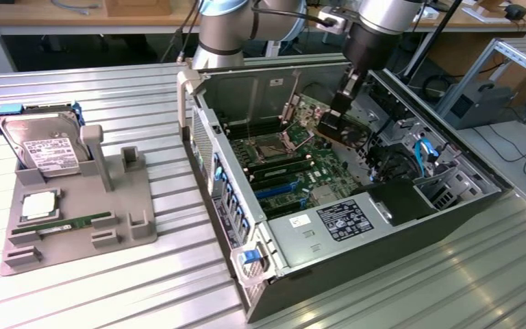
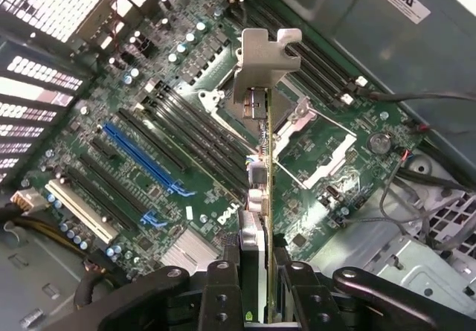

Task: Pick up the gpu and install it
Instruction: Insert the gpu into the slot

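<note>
The big open computer case (image 1: 244,89) lies on its side on the metal table (image 1: 107,96), with the green motherboard (image 1: 290,164) flat inside it. The gripper (image 1: 334,120) reaches into the case and pinches the gpu (image 2: 262,197) tight, so the card hangs edge-down over the board. At the exterior view's left, well apart, a gray tray (image 1: 135,226) holds the leaning hard drive (image 1: 44,147), a square chip (image 1: 39,205) and the thin memory stick (image 1: 66,225).
</note>
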